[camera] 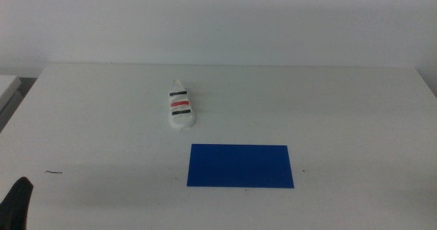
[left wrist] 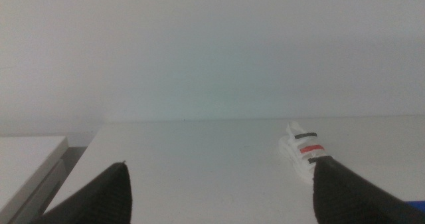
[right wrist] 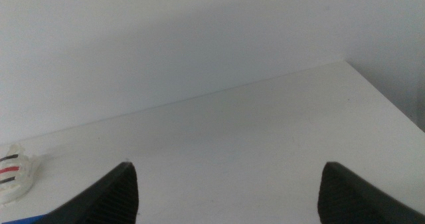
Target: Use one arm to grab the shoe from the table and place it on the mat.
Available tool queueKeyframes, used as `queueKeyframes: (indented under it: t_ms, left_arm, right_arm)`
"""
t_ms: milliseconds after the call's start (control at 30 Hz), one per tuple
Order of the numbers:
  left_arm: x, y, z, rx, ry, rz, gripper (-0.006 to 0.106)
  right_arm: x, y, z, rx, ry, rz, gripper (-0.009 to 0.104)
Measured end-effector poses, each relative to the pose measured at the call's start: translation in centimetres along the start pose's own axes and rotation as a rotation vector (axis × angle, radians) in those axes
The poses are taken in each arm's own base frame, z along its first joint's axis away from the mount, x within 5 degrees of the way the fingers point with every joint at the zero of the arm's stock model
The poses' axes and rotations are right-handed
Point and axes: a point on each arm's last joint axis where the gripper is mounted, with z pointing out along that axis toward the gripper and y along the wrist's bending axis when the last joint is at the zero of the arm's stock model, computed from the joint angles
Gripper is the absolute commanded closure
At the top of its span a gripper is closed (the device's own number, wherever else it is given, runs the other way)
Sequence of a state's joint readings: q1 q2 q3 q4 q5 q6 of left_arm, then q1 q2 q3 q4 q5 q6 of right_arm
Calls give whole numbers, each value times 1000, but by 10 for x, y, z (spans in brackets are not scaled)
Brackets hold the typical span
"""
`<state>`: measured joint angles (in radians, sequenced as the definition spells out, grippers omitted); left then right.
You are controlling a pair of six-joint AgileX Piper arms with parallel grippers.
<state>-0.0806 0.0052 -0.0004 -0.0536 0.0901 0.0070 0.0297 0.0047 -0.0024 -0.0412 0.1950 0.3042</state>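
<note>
- White tabletop (camera: 355, 114) fills nearly the whole middle view, with a plain pale wall behind its far edge.
- Nearest the camera, at the bottom left corner of the middle view, only a dark tip of the left gripper (camera: 19, 201) shows — that arm waits raised at the near left edge, well apart from everything.
- Its wrist view shows the left gripper (left wrist: 222, 191) with both dark jaws spread wide and nothing between them but bare tabletop.
- The right gripper (right wrist: 229, 191) does not appear in the middle view; its own camera shows its jaws equally wide apart and empty.
- Next out lies the mat (camera: 240, 166), a flat blue rectangle a little right of centre, its long side running across the tabletop.
- Farther back and to the left of the mat sits the shoe (camera: 180, 108), near it but not touching — its long axis runs roughly front to back, slightly tilted.
- From the left gripper the shoe (left wrist: 302, 155) lies ahead and toward the right jaw; from the right arm's camera the shoe (right wrist: 16, 176) sits far off to one side.
- Judging by this, the left arm looks better placed, and closing across the shoe's narrow width would suit.
</note>
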Motion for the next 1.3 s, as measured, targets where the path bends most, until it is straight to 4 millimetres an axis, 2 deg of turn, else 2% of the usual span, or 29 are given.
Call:
queueKeyframes:
  t_ms: [167,233,267,367,467,533,667,733,867,1033,1200,1300]
  left_arm:
    - [0,0,0,1,2,-15,7]
    - [-3,0,3,0,61,-19,7]
    - [-7,-1,6,-1,110,-21,7]
    - [-37,-3,23,-1,279,-21,7]
    - [-73,-5,55,-4,441,-12,7]
    - [-94,-6,84,-4,524,-17,7]
    - [-115,-11,148,6,647,-50,7]
    - [-116,-17,182,14,705,-80,7]
    - [-114,-37,238,27,791,-145,7]
    - [-91,-74,306,3,942,-203,7]
    - [-75,-112,354,-34,1066,-185,7]
    - [-58,-125,378,-48,1114,-171,7]
  right_arm:
    - [0,0,0,0,0,0,16]
    - [0,0,0,0,0,0,16]
    - [0,0,0,0,0,0,16]
    - [0,0,0,0,0,0,16]
    - [0,0,0,0,0,0,16]
    - [0,0,0,0,0,0,16]
    - [0,0,0,0,0,0,16]
    - [0,0,0,0,0,0,16]
    - [0,0,0,0,0,0,16]
    - [0,0,0,0,0,0,16]
    - [0,0,0,0,0,0,16]
    - [0,0,0,0,0,0,16]
